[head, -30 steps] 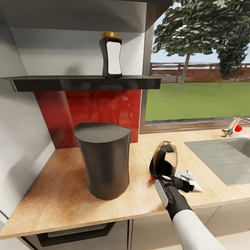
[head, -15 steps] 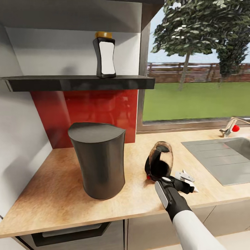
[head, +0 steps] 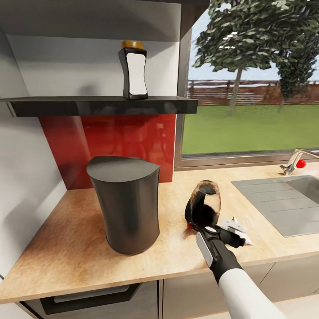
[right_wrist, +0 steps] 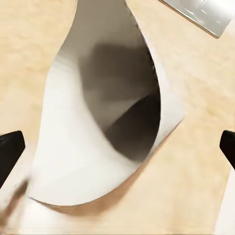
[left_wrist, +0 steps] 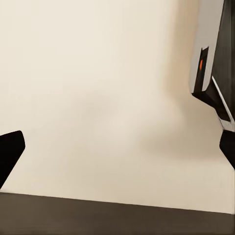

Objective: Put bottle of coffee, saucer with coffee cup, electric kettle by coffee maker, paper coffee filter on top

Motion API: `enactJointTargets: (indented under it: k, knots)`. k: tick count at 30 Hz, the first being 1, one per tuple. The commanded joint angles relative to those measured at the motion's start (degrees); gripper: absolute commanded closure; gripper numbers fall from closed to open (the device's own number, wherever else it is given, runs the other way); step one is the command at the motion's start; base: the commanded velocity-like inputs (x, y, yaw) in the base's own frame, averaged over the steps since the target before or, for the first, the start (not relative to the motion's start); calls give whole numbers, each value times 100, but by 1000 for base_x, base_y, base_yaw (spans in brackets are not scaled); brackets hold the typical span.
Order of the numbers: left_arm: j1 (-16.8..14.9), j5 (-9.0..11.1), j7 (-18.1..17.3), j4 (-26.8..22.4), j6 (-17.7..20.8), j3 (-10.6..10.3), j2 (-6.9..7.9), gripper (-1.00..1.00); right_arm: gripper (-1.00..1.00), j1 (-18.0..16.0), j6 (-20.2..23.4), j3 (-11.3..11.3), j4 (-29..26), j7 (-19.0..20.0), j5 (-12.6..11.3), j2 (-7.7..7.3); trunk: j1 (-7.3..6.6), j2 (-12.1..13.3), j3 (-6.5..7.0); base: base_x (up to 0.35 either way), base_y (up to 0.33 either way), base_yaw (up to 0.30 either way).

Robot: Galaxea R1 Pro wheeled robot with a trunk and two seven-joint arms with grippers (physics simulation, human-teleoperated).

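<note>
The dark-grey coffee maker stands on the wood-grain countertop. Above it, the bottle of coffee stands upright on the kitchen shelf. The glass electric kettle sits on the counter to the maker's right, looking tilted. Just right of the kettle, my right gripper hovers low over the white paper coffee filter. In the right wrist view the paper coffee filter lies between the widely spread fingertips of the open right gripper. My left gripper is open, facing a plain beige surface.
A grey sink with a faucet is set into the counter at the right. A red backsplash and a window run behind. A white wall closes the left end.
The camera shifted slightly at first, moving the whole scene left in view. My right gripper has edged slightly left over the filter. The kettle, maker and bottle stay put.
</note>
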Motion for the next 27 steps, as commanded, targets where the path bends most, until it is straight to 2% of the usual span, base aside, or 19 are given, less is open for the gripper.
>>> enactJointTargets:
  k: [1, 3, 10, 27]
  knots:
    - [-5, -4, 5, 11, -1, -6, -31, -100, -100, -4, 27, -2, 24, -21, -5, 35, 4, -12, -11, 0, 0, 0]
    - [-5, -4, 5, 11, 63, -6, -31, -100, -100, -4, -25, -2, 88, -21, -5, 94, 4, -12, -11, 0, 0, 0]
    - [-5, -20, -7, 9, -19, -23, -31, -100, -100, -4, -91, -4, 243, -15, -5, 115, 4, -12, -11, 0, 0, 0]
    - [-5, -22, -9, 9, -37, -28, -31, -100, -100, -4, -637, -6, 759, -13, -9, 101, 4, -12, -11, 0, 0, 0]
